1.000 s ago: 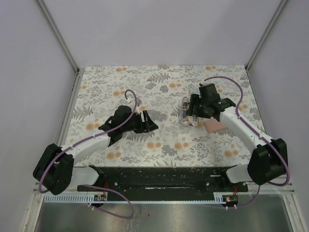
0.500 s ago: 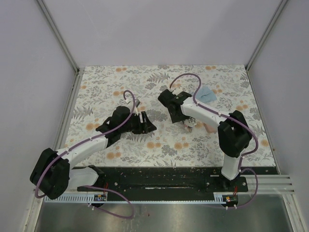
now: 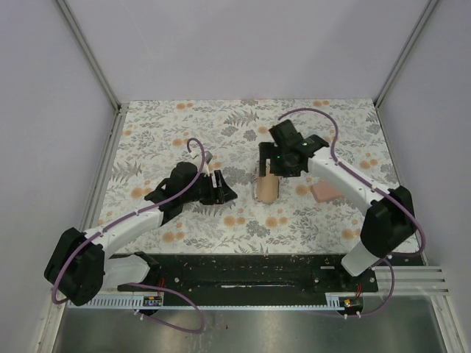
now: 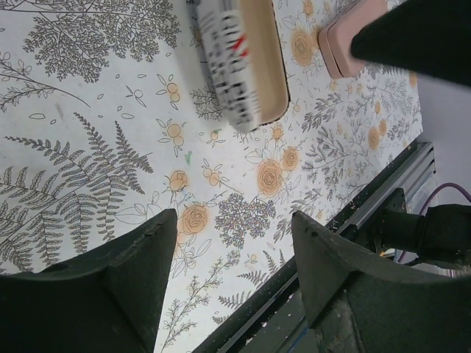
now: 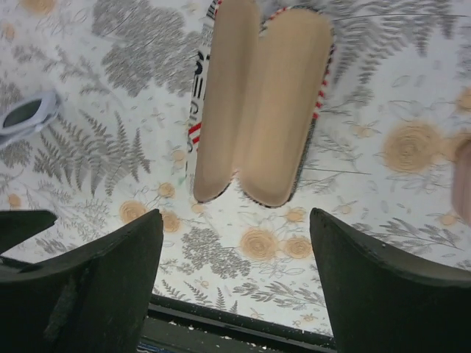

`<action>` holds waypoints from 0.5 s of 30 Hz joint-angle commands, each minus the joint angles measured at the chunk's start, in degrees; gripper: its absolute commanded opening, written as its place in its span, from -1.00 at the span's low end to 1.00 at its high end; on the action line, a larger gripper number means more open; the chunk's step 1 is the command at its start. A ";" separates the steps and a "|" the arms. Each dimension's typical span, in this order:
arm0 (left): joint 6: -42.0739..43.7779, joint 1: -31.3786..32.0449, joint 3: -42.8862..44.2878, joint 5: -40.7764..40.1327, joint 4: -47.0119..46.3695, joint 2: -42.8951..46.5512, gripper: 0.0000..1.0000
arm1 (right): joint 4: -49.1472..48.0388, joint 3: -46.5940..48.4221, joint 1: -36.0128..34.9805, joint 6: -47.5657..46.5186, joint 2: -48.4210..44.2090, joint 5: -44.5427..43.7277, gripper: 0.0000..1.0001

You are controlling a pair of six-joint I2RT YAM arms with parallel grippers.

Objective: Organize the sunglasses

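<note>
A slim, silvery-framed pair of sunglasses (image 5: pixel 26 114) lies on the floral cloth at the left edge of the right wrist view. I cannot pick it out in the top view. The flag-printed case (image 5: pixel 257 103) lies open, tan lining up, just beyond my right gripper (image 5: pixel 235 220), which is open and empty. From above, the right gripper (image 3: pixel 271 170) hovers at the far end of the case (image 3: pixel 268 190). My left gripper (image 3: pixel 229 190) stands open and empty left of the case (image 4: pixel 239 59). Nothing lies between the left gripper's (image 4: pixel 232 220) fingers.
A pink oblong case (image 3: pixel 326 193) lies shut to the right of the open case, also at the edge of the left wrist view (image 4: pixel 346 44). The black base rail (image 3: pixel 243 272) runs along the near edge. White walls enclose the floral table (image 3: pixel 184 118).
The right arm swung left and back, and its jaws widened. The flag case, shut a second ago, now lies open on the cloth. The left arm barely moved.
</note>
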State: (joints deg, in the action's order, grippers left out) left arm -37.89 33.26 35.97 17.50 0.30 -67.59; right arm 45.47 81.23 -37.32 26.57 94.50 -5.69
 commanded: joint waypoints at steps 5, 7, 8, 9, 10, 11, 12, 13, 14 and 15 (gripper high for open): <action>0.01 -0.30 1.04 1.75 -4.60 -3.51 0.34 | -7.94 -10.48 16.66 3.05 -8.72 6.67 0.54; -0.08 -0.30 1.21 2.28 -4.86 -4.21 0.35 | -7.94 -10.57 18.50 3.93 -7.76 6.05 0.51; -0.08 -0.30 1.47 2.45 -4.87 -4.39 0.34 | -7.94 -10.57 19.82 5.15 -7.14 5.96 0.47; 0.01 -0.21 1.74 2.63 -4.78 -4.65 0.34 | -7.94 -10.48 21.40 6.03 -6.35 5.96 0.38; 0.27 -0.30 1.91 2.63 -4.60 -4.65 0.34 | -8.55 -10.39 23.50 6.91 -5.82 6.31 0.31; 0.36 -0.30 2.18 2.63 -4.34 -4.57 0.34 | -9.52 -10.30 24.91 7.96 -5.21 6.83 0.29; 0.53 -0.30 2.09 2.46 -4.16 -4.48 0.34 | -10.31 -10.22 27.02 9.02 -4.51 6.75 0.25; 0.62 -0.30 2.27 2.28 -3.81 -4.13 0.34 | -11.36 -9.95 28.43 10.16 -3.80 6.23 0.24; 0.80 -0.30 2.18 1.84 -3.46 -3.78 0.34 | -12.24 -9.69 29.23 11.13 -2.84 4.05 0.22; 0.89 -0.30 2.09 1.32 -3.11 -3.08 0.34 | -12.25 -8.99 30.02 12.70 -1.44 1.41 0.20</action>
State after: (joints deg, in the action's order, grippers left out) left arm -37.91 33.26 35.99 18.90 -0.99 -72.27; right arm 37.50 70.54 -11.29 33.54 89.82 0.49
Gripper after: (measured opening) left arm 0.671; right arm 0.619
